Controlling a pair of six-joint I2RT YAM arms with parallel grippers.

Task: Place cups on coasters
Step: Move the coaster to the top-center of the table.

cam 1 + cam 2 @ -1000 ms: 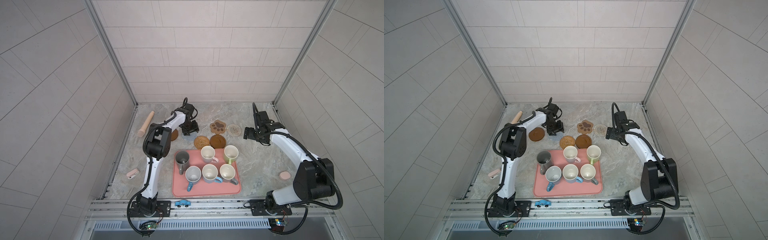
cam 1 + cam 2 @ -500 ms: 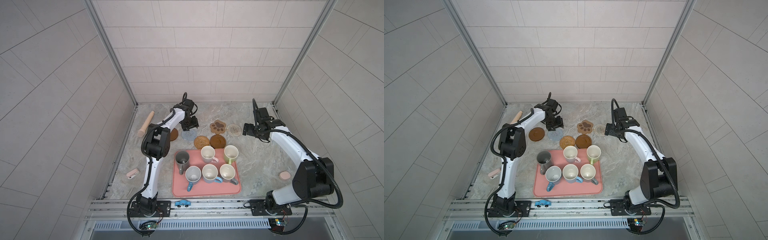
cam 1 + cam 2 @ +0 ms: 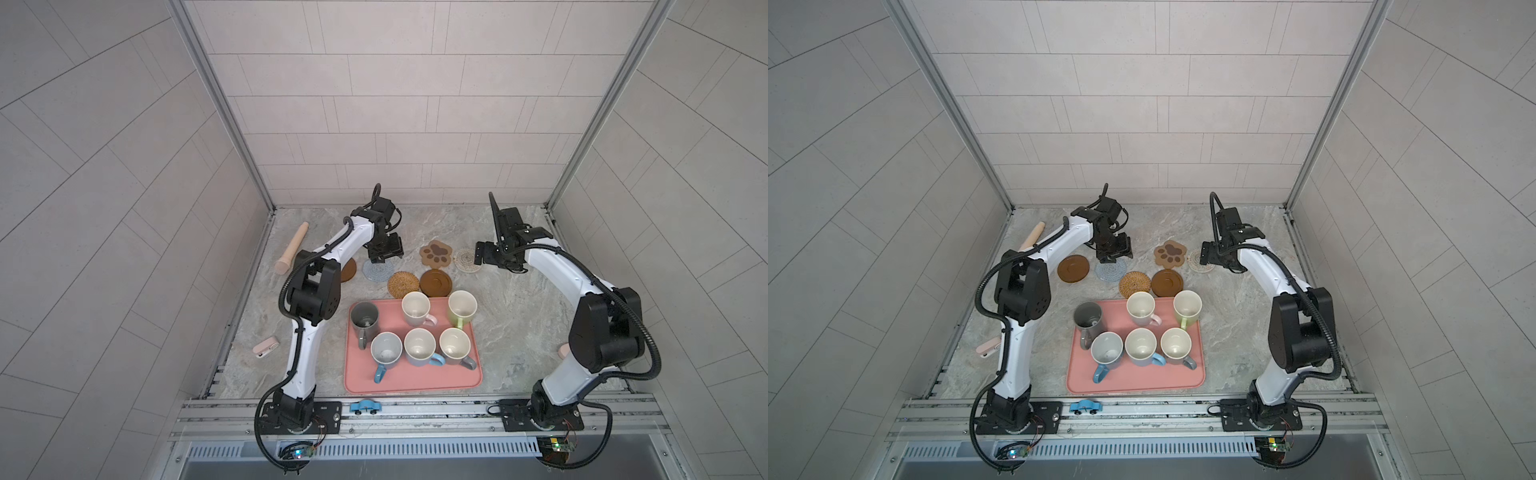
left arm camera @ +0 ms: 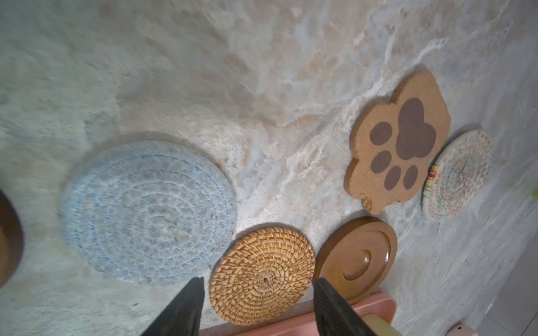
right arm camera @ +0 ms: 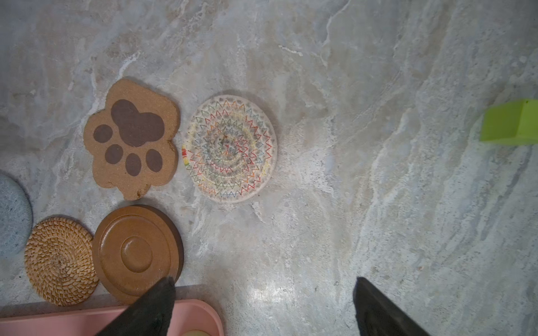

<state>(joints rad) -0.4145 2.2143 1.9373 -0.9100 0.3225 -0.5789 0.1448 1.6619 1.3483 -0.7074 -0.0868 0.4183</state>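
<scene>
— Count for me?
— I see six mugs (image 3: 417, 309), all on the pink tray (image 3: 415, 380), on the near side of both jaws. Six coasters (image 3: 403, 284): two wooden discs (image 3: 1073, 269), one crochet round (image 3: 377, 271), one rattan round (image 4: 262, 276), one woven round (image 5: 230, 147), one paw shape (image 5: 132, 139).
— Jaws?
— My left gripper (image 4: 257, 280): part open, empty, rattan round past its tips. Right gripper (image 5: 263, 280): spread wide, empty, woven round ahead.
</scene>
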